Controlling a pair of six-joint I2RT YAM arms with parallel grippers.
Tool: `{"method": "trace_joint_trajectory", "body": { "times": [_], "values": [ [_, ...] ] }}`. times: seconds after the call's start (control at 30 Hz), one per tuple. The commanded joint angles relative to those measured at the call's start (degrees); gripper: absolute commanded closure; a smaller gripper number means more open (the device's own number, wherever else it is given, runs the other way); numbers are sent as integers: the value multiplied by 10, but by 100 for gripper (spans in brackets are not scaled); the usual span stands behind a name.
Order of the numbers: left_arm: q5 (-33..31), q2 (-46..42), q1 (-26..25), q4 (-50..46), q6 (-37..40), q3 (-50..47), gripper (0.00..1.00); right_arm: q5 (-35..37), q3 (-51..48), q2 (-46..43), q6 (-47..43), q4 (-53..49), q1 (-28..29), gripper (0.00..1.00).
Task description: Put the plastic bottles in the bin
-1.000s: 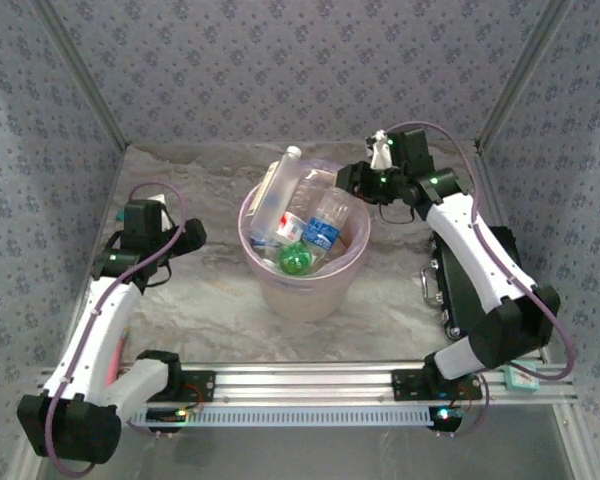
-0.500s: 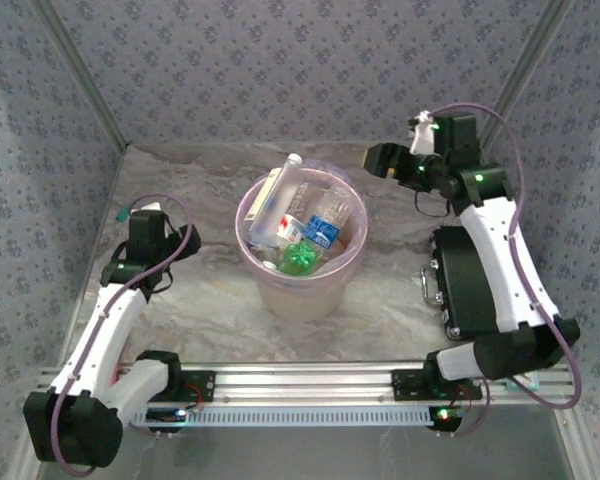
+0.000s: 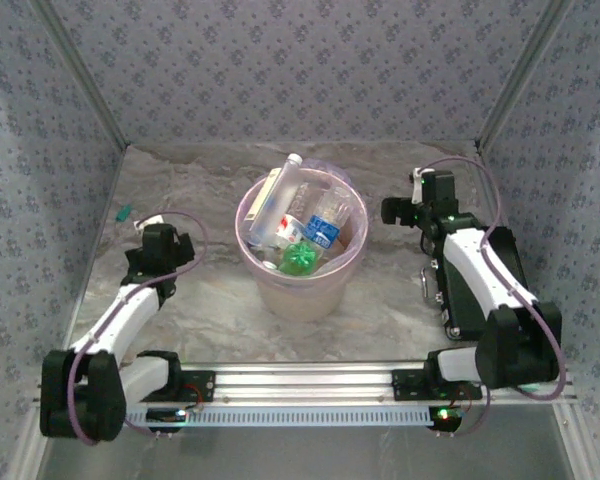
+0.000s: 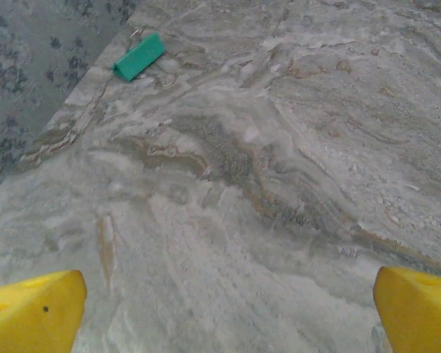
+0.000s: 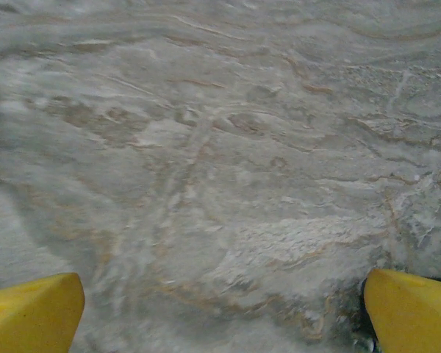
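Your left jaws and right jaws gape empty over the marbled grey surface [image 4: 279, 184]; between them the round beige bin [image 3: 302, 296] holds clear plastic bottles [image 3: 326, 222].

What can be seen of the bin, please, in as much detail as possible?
The bin is a round beige bucket lined with a translucent pink bag folded over its rim. It stands upright in the middle of the table. It holds a heap of bottles, mostly clear; a tall white-capped bottle leans out over its far-left rim.
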Motion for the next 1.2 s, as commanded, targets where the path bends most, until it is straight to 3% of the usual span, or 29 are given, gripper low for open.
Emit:
{"method": "trace_joint_trajectory", "body": {
  "times": [0.0,0.13,0.43,0.9,1.03,1.17],
  "values": [
    [-6,45,3,160,63,-23,0,55,-39,29,-36,145,1,0],
    [12,110,8,250,85,-29,0,94,-118,48,-79,291,7,0],
    [60,205,18,375,118,-20,0,72,-156,75,-146,400,-18,0],
    [105,231,44,438,101,-46,0,38,-132,68,-122,292,-42,0],
    [110,240,44,459,103,-54,0,30,-173,79,-100,343,-51,0],
    [117,247,45,477,105,-61,0,28,-257,69,-99,467,-55,0]
  ]
}}
